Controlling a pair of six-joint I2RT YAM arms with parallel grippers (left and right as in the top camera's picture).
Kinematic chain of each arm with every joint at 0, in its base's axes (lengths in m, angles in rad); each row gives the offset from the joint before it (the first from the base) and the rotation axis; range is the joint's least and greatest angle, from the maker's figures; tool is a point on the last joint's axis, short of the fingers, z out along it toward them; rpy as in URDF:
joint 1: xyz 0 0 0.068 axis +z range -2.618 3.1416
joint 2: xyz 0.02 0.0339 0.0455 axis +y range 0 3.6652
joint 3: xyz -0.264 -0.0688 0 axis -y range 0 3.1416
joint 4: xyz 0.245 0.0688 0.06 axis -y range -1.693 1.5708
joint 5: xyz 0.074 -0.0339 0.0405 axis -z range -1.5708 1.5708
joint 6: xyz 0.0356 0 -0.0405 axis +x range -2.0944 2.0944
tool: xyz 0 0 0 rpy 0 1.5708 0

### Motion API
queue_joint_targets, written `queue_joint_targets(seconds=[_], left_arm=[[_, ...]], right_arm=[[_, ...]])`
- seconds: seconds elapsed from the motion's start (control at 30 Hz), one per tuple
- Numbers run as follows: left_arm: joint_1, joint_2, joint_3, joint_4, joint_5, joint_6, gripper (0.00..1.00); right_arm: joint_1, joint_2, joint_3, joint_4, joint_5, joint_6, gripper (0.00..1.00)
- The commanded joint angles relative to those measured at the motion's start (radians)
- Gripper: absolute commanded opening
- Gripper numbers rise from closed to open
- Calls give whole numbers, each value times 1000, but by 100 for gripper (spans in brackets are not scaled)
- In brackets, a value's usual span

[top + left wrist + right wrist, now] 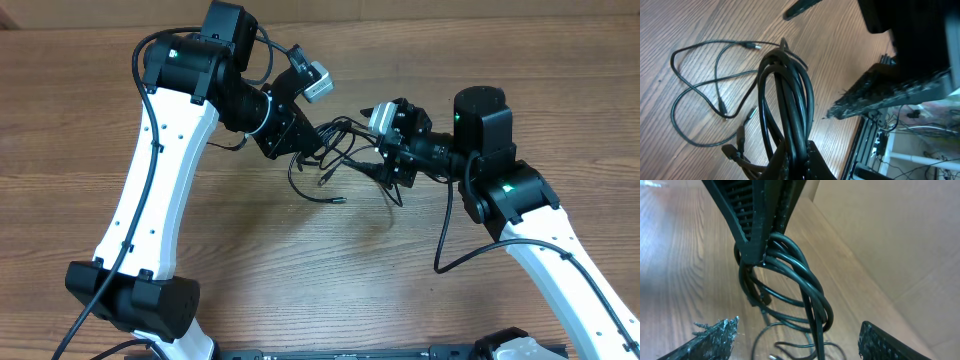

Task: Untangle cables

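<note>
Your left gripper (pixel 756 255) pinches the looped cable bundle (pixel 790 95), which hangs over the table (pixel 690 30). Your right gripper (pixel 799 326) gapes wide astride those loops. Close on every strand and you probably tighten the tangle; the loose cable (pixel 690 95) below may snag.

Cables (pixel 790 100) trail onto the table (pixel 700 30), near centre.

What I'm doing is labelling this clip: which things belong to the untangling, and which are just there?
Job: cable bundle clamped in the left gripper; loose thin cord; open right gripper.
Just there: wooden table; black frame rail.
</note>
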Motion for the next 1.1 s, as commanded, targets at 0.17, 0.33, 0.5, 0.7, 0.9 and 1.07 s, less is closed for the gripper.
queue_joint_targets(seconds=[0.17, 0.33, 0.5, 0.7, 0.9, 1.07], left_arm=[[-27, 6, 2, -15, 110, -6, 4], [-32, 6, 2, -14, 103, -6, 4], [-32, 6, 2, -10, 104, -6, 4], [-34, 6, 2, -6, 119, -7, 4], [-34, 6, 2, 4, 123, -15, 4], [-34, 6, 2, 43, 123, -52, 5]], right_arm=[[46, -22, 21, 47, 20, -163, 71], [47, -22, 21, 85, 19, -163, 63], [47, -22, 21, 97, 19, -163, 41], [47, -22, 21, 96, 19, -163, 24], [47, -22, 21, 95, 18, -163, 4], [47, -22, 21, 56, 18, -153, 4]])
